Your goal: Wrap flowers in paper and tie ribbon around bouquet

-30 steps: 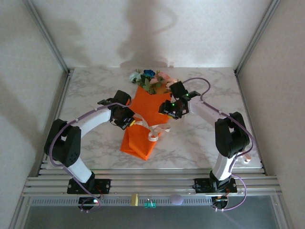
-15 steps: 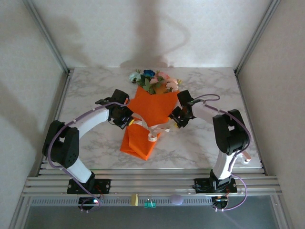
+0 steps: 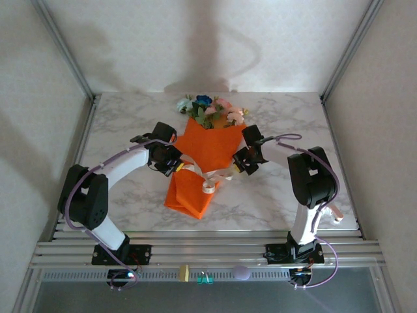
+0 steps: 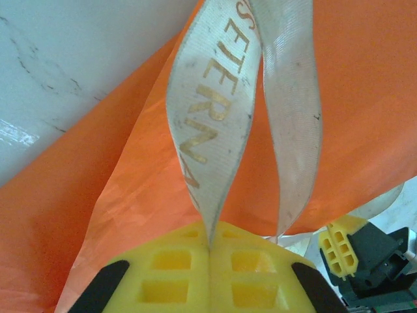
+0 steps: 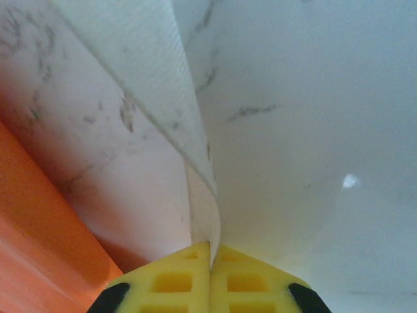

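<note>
Cream ribbon [image 5: 153, 91] now pinched between right fingers [image 5: 172, 283].

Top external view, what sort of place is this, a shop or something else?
Probably a robot lab work cell, not a shop: a marble-patterned table boxed in by plain white walls, with a left arm and a right arm bolted to an aluminium rail at its near edge.
</note>
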Motion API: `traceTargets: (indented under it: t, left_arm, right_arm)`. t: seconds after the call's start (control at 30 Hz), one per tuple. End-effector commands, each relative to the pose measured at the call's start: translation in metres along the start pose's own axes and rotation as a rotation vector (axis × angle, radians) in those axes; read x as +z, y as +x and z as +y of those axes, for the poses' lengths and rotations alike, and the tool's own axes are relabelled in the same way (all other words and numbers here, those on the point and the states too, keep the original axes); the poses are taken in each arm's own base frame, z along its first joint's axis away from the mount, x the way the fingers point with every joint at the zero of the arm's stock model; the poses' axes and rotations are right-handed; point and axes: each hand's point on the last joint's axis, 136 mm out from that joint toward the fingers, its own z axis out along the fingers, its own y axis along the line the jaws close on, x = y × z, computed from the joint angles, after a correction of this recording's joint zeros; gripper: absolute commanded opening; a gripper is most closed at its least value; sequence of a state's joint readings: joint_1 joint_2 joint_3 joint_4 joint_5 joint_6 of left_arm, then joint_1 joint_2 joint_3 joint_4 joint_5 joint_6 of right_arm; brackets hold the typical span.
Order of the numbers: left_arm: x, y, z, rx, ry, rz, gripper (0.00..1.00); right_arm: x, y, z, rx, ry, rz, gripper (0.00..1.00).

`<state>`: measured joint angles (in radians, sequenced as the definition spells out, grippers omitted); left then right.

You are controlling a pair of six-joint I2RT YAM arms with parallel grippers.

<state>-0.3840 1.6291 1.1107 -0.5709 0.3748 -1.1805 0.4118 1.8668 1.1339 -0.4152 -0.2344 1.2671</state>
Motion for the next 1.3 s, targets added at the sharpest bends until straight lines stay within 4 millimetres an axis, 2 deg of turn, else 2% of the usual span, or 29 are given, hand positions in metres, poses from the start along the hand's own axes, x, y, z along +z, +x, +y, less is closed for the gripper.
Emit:
traceTargets:
  t: [0.0,0.2,0.33,0.5,0.7,0.93,1.0,1.1,1.2,1.27]
  left_arm:
    - [-0.028,-0.008,-0.007,-0.015,0.037,-0.027,0.0]
    - [-0.064,-0.044,0.005,-0.084,0.071,-0.098,0.0]
    - [-0.085,-0.074,0.023,-0.137,0.07,-0.154,0.0]
    - [-0.099,-0.109,0.04,-0.226,0.084,-0.224,0.0]
    - [-0.1,-0.147,0.062,-0.341,0.09,-0.316,0.0]
    - [-0.085,-0.183,0.094,-0.419,0.043,-0.343,0.0]
    - [-0.073,-0.183,0.091,-0.411,0.051,-0.305,0.0]
    - [-0.047,-0.171,0.088,-0.398,0.05,-0.211,0.0]
    - [-0.037,-0.163,0.089,-0.423,0.058,-0.17,0.37]
    - [-0.044,-0.163,0.085,-0.432,0.066,-0.184,0.46]
  right_arm:
    - [-0.021,-0.028,0.008,-0.012,0.01,-0.123,0.0]
    - [-0.057,-0.068,0.013,-0.062,0.042,-0.2,0.0]
    - [-0.071,-0.089,0.005,-0.052,0.045,-0.23,0.0]
    - [-0.088,-0.109,-0.014,-0.02,0.064,-0.266,0.0]
    - [-0.102,-0.124,-0.036,0.014,0.07,-0.283,0.0]
    - [-0.101,-0.121,-0.053,0.021,0.103,-0.264,0.0]
    - [-0.094,-0.118,-0.053,0.016,0.091,-0.237,0.0]
    - [-0.08,-0.109,-0.056,0.025,0.1,-0.175,0.0]
    - [-0.069,-0.099,-0.057,0.039,0.099,-0.129,0.0]
    - [-0.066,-0.092,-0.056,0.036,0.101,-0.117,0.0]
